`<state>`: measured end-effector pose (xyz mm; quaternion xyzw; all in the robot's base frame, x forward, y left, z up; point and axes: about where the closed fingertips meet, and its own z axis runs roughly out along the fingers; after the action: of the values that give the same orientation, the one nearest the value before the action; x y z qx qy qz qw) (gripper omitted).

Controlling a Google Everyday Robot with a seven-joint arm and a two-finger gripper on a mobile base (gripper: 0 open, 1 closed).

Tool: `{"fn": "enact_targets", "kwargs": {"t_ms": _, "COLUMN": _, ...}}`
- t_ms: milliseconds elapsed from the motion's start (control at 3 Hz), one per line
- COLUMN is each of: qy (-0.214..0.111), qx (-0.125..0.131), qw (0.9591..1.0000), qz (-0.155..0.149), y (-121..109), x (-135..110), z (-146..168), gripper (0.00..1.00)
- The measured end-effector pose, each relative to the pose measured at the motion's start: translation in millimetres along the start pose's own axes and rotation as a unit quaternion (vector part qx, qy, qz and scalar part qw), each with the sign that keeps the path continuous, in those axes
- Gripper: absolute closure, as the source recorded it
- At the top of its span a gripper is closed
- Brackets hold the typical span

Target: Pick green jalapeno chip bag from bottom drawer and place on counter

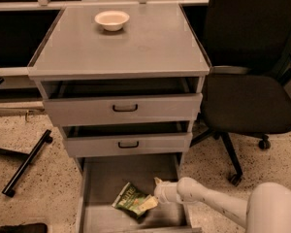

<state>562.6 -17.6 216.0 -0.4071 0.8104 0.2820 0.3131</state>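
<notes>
The green jalapeno chip bag (pixel 131 201) lies flat in the open bottom drawer (pixel 104 182), toward its front. My gripper (pixel 149 203) reaches in from the right on a white arm, low in the drawer, with a pale fingertip over the bag's right edge. The counter (pixel 140 42) is the grey top of the cabinet, high above the gripper.
A cream bowl (pixel 112 20) sits at the back of the counter. The two upper drawers with black handles (pixel 125 108) stand slightly pulled out over the bottom drawer. A black office chair (pixel 250 101) stands close on the right. A black chair leg (pixel 26 161) lies on the floor at left.
</notes>
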Motion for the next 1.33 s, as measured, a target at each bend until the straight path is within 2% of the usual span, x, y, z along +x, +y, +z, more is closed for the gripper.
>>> {"fn": "enact_targets", "kwargs": {"t_ms": 667, "qy": 0.017, "qx": -0.071, "qw": 0.9973, "qz": 0.008, "y": 42, "x": 31, "z": 65, "gripper": 0.0}}
{"fn": "enact_targets", "kwargs": {"t_ms": 1000, "qy": 0.008, "qx": -0.087, "qw": 0.996, "qz": 0.018, "y": 60, "x": 44, "z": 83, "gripper": 0.19}}
{"fn": "enact_targets", "kwargs": {"t_ms": 1333, "qy": 0.009, "qx": -0.089, "qw": 0.9958, "qz": 0.019, "y": 62, "x": 45, "z": 85, "gripper": 0.42}}
